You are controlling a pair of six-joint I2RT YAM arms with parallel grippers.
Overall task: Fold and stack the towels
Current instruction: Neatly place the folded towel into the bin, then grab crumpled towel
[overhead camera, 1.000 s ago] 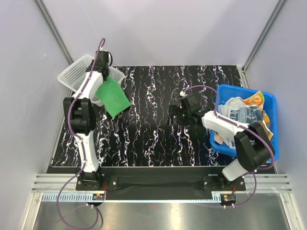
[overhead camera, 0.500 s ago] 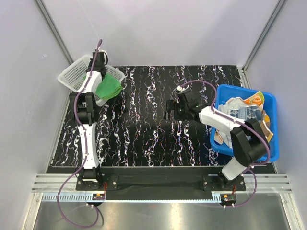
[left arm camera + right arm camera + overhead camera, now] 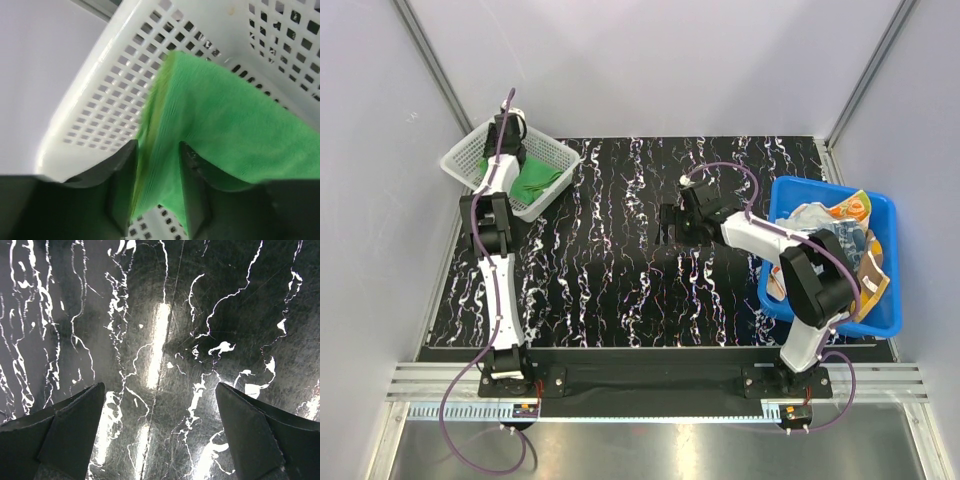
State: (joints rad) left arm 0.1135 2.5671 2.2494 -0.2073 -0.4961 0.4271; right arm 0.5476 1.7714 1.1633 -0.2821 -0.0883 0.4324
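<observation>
Marbled table (image 3: 620, 290): green towel (image 3: 535, 178) in basket (image 3: 460, 166), tub (image 3: 820, 185) right.

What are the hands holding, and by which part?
The green towel sits by its folded edge between the fingers of the left hand; whether gripped cannot be told. The right hand holds nothing.

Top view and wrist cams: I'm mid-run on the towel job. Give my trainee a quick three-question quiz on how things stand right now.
1. True or false: the green towel lies spread flat on the black table.
2. Pick one. The right gripper is: A) open, over bare tabletop; B) shut on a navy towel; C) down inside the basket.
3. Fill in: the other towels sit crumpled in the ___ tub.

Key: 1 false, it is in the white basket; 2 A; 3 blue.
</observation>
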